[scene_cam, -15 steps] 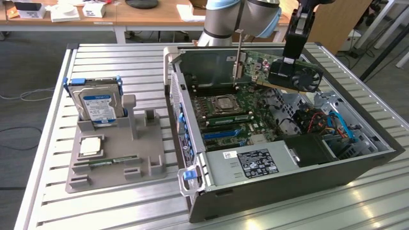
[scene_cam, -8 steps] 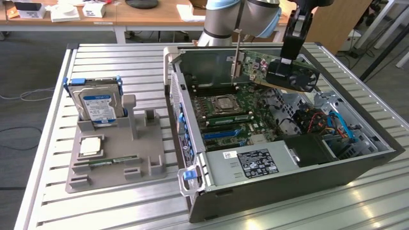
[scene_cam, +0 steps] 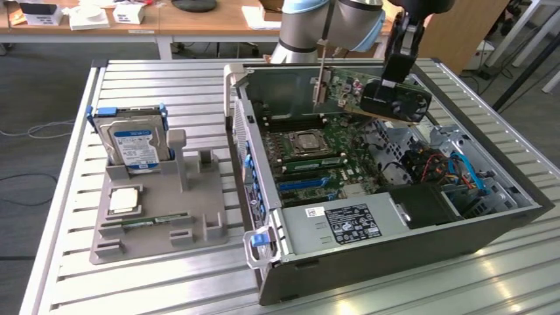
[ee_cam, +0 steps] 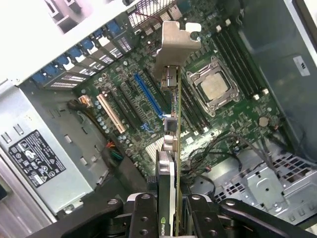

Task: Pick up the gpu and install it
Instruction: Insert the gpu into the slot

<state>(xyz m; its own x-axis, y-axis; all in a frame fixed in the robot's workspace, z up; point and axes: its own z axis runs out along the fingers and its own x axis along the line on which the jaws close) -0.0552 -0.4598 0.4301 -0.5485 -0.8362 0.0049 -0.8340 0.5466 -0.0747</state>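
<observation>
Jaws of the gripper (ee_cam: pixel 171 210) clamp the gpu (scene_cam: pixel 345 92) edge-on; pickup looks done. Below them, the motherboard (ee_cam: pixel 237 124); the card hangs clear of its blue slot (ee_cam: pixel 148 94), not yet seated.

Green gpu (scene_cam: pixel 348 86) with silvery bracket (ee_cam: pixel 174 35) — green motherboard (ee_cam: pixel 237 124), seemingly blue-labelled hard drive (scene_cam: pixel 133 141).

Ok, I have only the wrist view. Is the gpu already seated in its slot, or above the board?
Observer: Above it. In the exterior view the gpu hangs at the far end of the open case, its upper edge higher than the case rim.
Operator: Where does the gripper hold it?
Observer: The gripper holds it from above, at the end with the black fan.
Operator: What stands outside the case?
Observer: On the exterior view's left, a hard drive stands upright in a grey holder.
</observation>
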